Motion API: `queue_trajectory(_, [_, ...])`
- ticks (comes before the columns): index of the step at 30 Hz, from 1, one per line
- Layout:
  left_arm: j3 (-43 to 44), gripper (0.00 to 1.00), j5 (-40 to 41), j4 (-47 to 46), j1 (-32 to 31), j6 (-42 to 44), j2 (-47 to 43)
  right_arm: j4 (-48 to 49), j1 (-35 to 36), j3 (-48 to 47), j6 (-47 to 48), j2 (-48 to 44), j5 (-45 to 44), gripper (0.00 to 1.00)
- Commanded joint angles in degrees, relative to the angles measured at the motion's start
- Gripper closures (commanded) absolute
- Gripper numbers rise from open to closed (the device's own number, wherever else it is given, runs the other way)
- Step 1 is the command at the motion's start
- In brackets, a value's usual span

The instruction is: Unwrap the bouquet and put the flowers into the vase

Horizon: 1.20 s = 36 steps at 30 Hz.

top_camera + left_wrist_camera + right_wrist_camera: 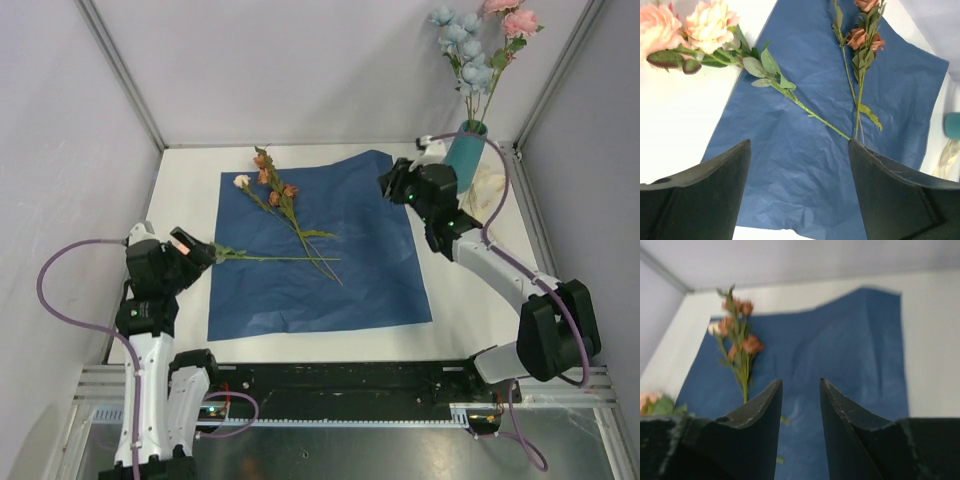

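The bouquet is undone: its blue tissue paper (pixel 320 240) lies spread flat on the table. On the paper lie a rust-brown bloom stem (pixel 285 200) and a pink rose stem (pixel 242 181), which runs rightward from my left gripper (pixel 205 250). The left wrist view shows that gripper (pixel 800 145) wide open over the paper (pixel 805 165), with nothing between its fingers. It also shows the roses (pixel 710 25) and the rust blooms (pixel 865 35) ahead. The teal vase (pixel 465 155) at the back right holds blue blossoms and pink roses. My right gripper (pixel 390 185) hovers beside it, narrowly open (pixel 801 382) and empty.
The cream ribbon (pixel 490 190) lies on the white table just right of the vase. White enclosure walls and metal posts ring the table on three sides. A black rail (pixel 340 380) runs along the near edge between the arm bases.
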<state>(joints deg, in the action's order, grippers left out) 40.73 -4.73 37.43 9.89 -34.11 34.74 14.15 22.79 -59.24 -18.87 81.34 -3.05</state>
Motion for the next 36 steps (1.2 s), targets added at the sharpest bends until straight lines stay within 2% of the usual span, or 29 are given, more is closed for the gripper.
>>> queue_trajectory(1, [-0.41,0.21,2.13,-1.1,0.63,-15.98,5.04,-5.67,5.62,1.82,-1.84,-1.37,-1.47,0.6])
queue_trajectory(5, [0.84,0.24,2.22,-1.68,0.3,-23.99,12.21,-5.83,10.73,5.45,-2.35,-4.72,-2.33,0.6])
queue_trajectory(12, [2.82,0.28,9.5,-3.97,-3.65,-32.86,24.17,-3.27,15.29,11.6,-3.97,-11.23,-2.47,0.61])
queue_trajectory(21, [7.68,0.28,15.41,-7.42,-8.59,-37.21,40.24,-2.3,16.76,14.64,-2.31,-13.91,-1.4,0.61])
queue_trajectory(29, [9.94,0.3,17.5,-8.04,-9.23,-40.49,47.52,-2.02,16.73,15.25,-2.12,-15.57,-2.4,0.61])
queue_trajectory(36, [12.61,0.36,18.48,-8.0,-9.36,-41.28,53.83,-0.67,17.71,15.22,-2.28,-14.36,-2.0,0.62])
